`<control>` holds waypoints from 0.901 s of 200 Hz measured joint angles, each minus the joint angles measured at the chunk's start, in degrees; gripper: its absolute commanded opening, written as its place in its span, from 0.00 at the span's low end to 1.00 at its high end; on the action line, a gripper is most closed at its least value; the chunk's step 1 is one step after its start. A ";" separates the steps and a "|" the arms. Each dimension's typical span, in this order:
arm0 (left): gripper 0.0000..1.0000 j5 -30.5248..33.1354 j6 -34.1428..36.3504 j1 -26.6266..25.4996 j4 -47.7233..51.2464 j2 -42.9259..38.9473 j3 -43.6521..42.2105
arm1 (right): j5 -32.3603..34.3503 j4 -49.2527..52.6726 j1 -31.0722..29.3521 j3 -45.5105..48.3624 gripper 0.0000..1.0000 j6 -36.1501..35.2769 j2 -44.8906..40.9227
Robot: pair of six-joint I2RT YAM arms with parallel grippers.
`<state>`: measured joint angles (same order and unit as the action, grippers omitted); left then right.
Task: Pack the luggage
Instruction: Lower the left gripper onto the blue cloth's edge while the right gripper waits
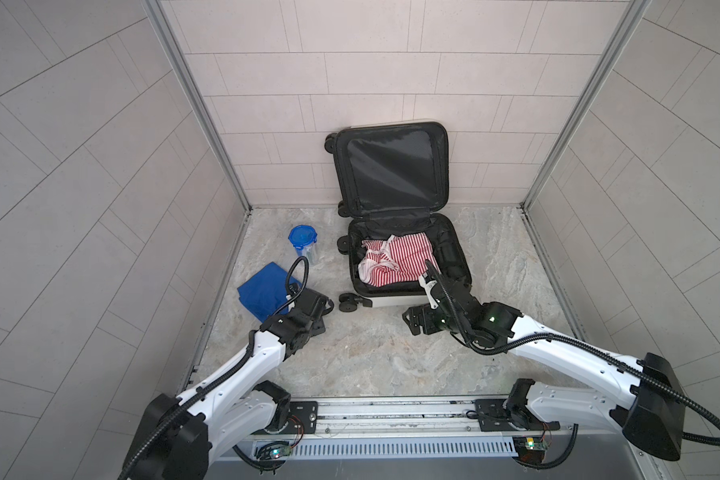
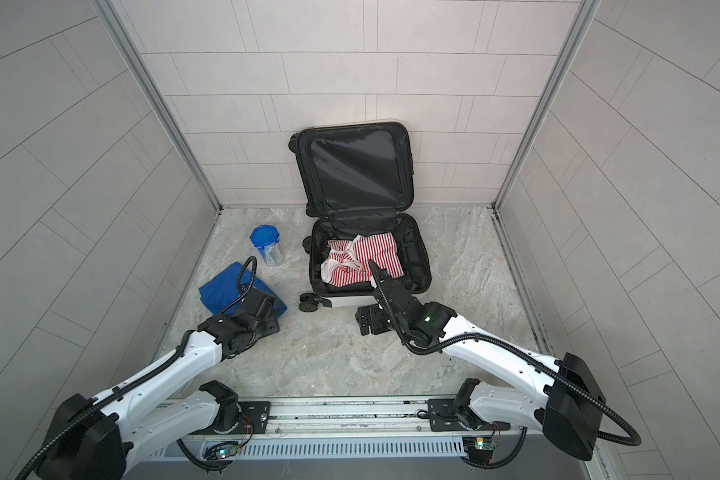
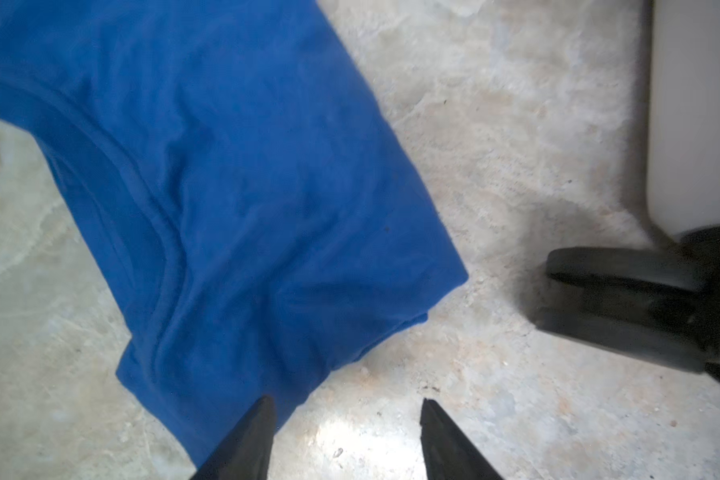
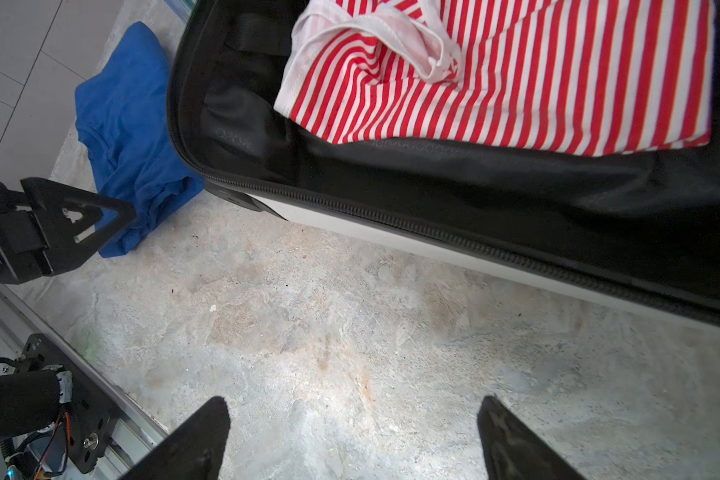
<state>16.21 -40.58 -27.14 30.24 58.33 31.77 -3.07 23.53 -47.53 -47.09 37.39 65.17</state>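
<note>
The luggage (image 1: 391, 301) lies open near the back wall, with its black-lined lid leaning upright against the tiles. A red-and-white striped garment (image 1: 395, 259) lies crumpled in its lower half (image 4: 391, 232). On the floor to its left lies a folded blue cloth (image 1: 262, 286). My left gripper (image 3: 348, 401) is open at that cloth's (image 3: 225, 166) near corner. One finger overlaps the cloth's edge and bare floor shows between the jaws. My right gripper (image 4: 352, 401) is wide open over bare floor in front of the luggage, holding nothing.
A clear container with a blue lid (image 1: 304, 245) stands on the floor behind the blue cloth. A black luggage wheel (image 3: 624, 303) is close to my left gripper. Tiled walls enclose the stone floor on three sides, and the arms' base rail (image 1: 391, 411) runs along the front.
</note>
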 measured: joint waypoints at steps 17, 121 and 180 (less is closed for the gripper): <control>0.64 0.20 1.70 0.00 -0.72 1.86 1.40 | 0.57 0.00 0.00 -0.90 0.97 -0.02 0.00; 0.61 1.95 2.89 0.00 -0.66 21.53 9.46 | 2.40 0.55 0.00 -1.77 0.98 0.17 -1.51; 0.59 2.99 1.57 0.02 -2.21 23.30 8.96 | 3.78 1.66 0.00 -1.88 0.99 0.24 -3.85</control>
<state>19.20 -39.00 -27.11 28.03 81.62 40.73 0.71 25.19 -47.53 -48.97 37.63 61.32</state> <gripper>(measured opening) 0.600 0.988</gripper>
